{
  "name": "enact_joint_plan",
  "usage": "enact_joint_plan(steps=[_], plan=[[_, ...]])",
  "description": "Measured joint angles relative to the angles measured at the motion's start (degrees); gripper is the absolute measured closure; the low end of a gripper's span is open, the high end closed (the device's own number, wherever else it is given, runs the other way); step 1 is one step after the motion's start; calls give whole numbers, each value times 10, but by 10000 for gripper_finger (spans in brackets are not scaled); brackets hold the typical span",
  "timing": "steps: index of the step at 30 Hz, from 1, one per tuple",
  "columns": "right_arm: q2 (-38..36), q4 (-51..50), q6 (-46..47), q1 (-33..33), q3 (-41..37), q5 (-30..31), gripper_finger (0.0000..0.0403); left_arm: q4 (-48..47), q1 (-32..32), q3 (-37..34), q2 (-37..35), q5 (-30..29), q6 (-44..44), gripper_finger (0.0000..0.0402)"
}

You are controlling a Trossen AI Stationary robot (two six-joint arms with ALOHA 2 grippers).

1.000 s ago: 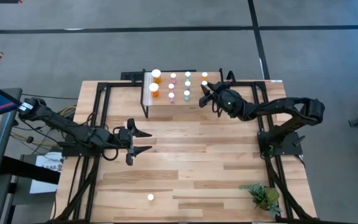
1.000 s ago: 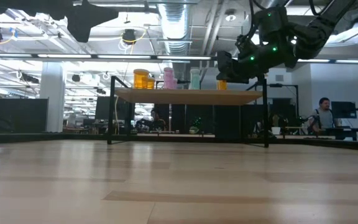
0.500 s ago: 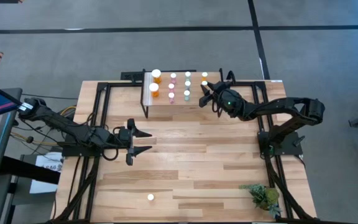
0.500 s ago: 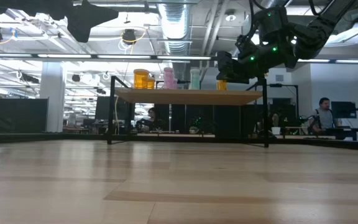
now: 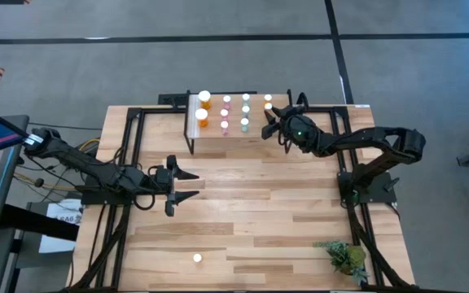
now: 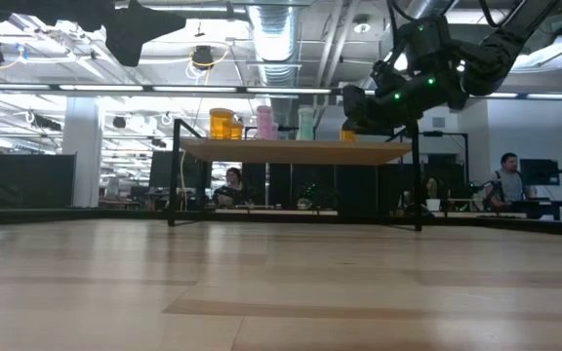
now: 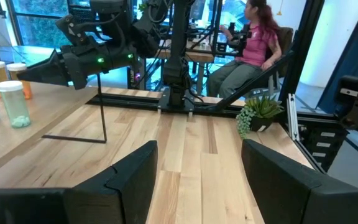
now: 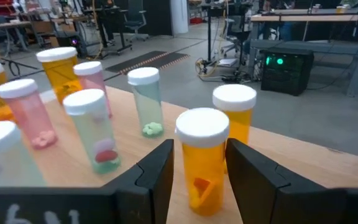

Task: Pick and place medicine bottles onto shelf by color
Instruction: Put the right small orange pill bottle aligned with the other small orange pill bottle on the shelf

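Note:
The shelf (image 5: 255, 135) stands at the table's far edge with several white-capped bottles on it: two wide orange ones (image 5: 203, 107) at its left end, then pink (image 5: 225, 112), teal (image 5: 246, 111) and small orange ones. My right gripper (image 5: 265, 124) is open at the shelf's right end. Its fingers stand close on either side of a small orange bottle (image 8: 202, 163), which stands upright on the shelf (image 6: 291, 148). My left gripper (image 5: 192, 185) is open and empty over the table's left middle. One more white-capped bottle (image 5: 197, 258) stands on the table near its front edge. My right gripper's fingers (image 8: 160, 171) come level from the table's right side and flank the orange bottle's body below its cap (image 8: 202, 127). I cannot tell whether they touch it. The bottle stands upright on the shelf.
A second small orange bottle (image 8: 235, 112) stands just behind the flanked one, with teal (image 8: 146, 102) and pink (image 8: 30, 115) bottles close by. A small green plant (image 5: 347, 258) sits at the table's front right corner. People sit in the room beyond the table.
My right gripper has hardly moved. The orange bottle has stayed standing on the shelf.

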Motion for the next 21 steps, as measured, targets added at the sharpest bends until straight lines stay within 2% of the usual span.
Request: enact_joint_plan(steps=[21], plan=[[0, -20, 10, 6, 0, 0, 223, -2, 0, 0, 0, 0, 0, 180]])
